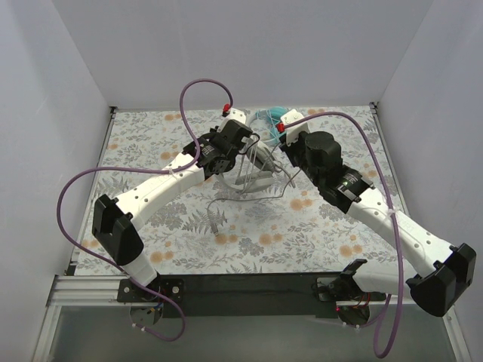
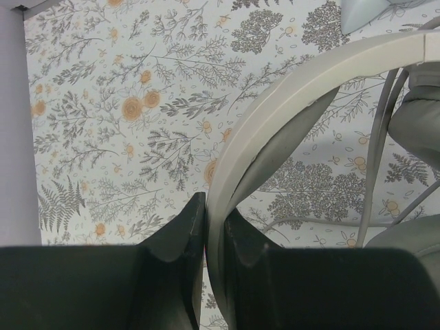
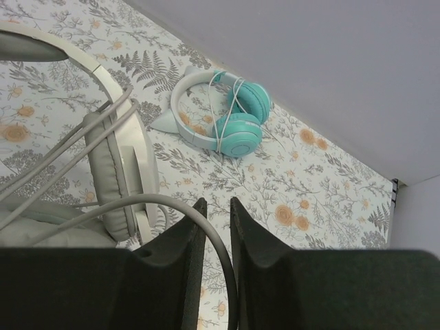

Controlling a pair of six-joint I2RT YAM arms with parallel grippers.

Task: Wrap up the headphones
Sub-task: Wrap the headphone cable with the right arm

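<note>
The white-grey headphones (image 1: 255, 172) hang above the middle of the floral table. My left gripper (image 2: 214, 206) is shut on their pale headband (image 2: 289, 89). Their thin grey cable (image 3: 158, 201) runs in several strands over the ear cup (image 3: 113, 172), then curves through the gap between my right gripper's (image 3: 215, 203) fingers. Those jaws stand slightly apart, wider than the cable, so the right gripper is open. A loose end of cable (image 1: 216, 214) trails on the table. The teal headphones (image 3: 227, 117) lie at the back by the wall, cord wound round them, also seen from above (image 1: 270, 118).
White walls (image 1: 249, 53) close the table at the back and both sides. Thick purple robot cables (image 1: 198, 87) loop above both arms. The black base rail (image 1: 249, 285) runs along the near edge.
</note>
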